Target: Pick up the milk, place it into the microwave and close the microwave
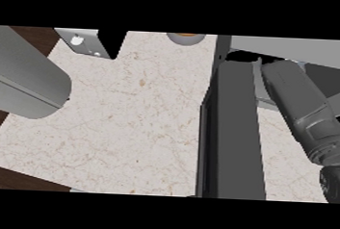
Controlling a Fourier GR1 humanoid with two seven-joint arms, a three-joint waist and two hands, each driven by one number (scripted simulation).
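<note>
Head view, looking steeply down on a pale marbled counter [130,124]. A dark grey microwave door [233,133] stands open and is seen edge-on as a long vertical slab running from the upper middle of the view to its lower edge. To the right of the door lies the microwave [289,47], its light grey top along the upper right and a dark opening just below.

The right forearm [301,112] extends from the lower right up into that opening, just beside the door. Only a dark part of the right hand [335,184] shows at the opening; whether its fingers are apart or together cannot be told.

The left forearm [25,76] crosses the left edge as a broad grey cylinder; the left hand is out of view.

The milk cannot be made out anywhere. At the upper edge sit a round object with an orange top [185,37] and a grey box with a white knob [83,41].
</note>
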